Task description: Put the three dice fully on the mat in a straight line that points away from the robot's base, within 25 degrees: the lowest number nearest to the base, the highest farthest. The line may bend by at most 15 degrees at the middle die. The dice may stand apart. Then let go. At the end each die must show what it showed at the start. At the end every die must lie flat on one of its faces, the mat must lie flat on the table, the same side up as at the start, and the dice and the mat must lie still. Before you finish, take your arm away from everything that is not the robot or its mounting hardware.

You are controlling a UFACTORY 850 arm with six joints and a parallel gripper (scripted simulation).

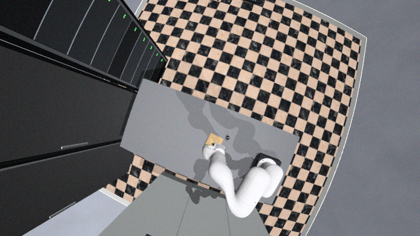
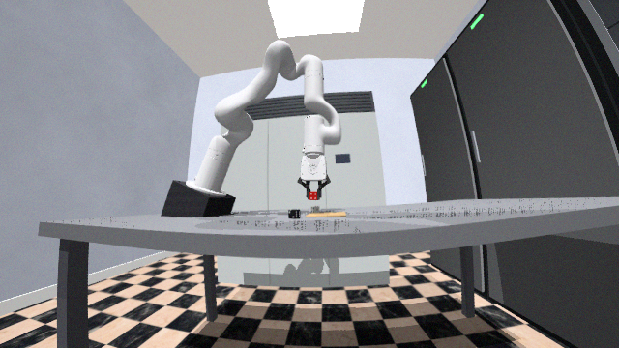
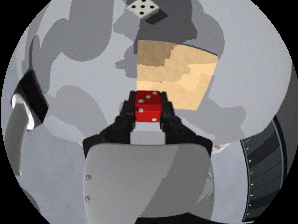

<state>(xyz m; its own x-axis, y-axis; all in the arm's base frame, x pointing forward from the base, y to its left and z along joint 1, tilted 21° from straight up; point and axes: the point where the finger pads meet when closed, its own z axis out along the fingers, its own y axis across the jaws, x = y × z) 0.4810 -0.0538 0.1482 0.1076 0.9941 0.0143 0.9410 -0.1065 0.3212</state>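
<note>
Checkered stone-look floor (image 1: 262,67) (image 2: 295,309) surrounds the matte grey tabletop (image 1: 157,118) (image 2: 290,242) (image 3: 65,107); above it, the partly closed pincer (image 2: 313,195) (image 3: 147,99) grips a glossy red die (image 2: 313,195) (image 3: 148,106).

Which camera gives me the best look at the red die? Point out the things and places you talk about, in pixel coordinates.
The wrist view: the red die (image 2: 313,195) (image 3: 148,106) is largest there, with white pips on two faces. The exterior view shows it small, one pipped face visible. In the top view I can't make it out.
</note>
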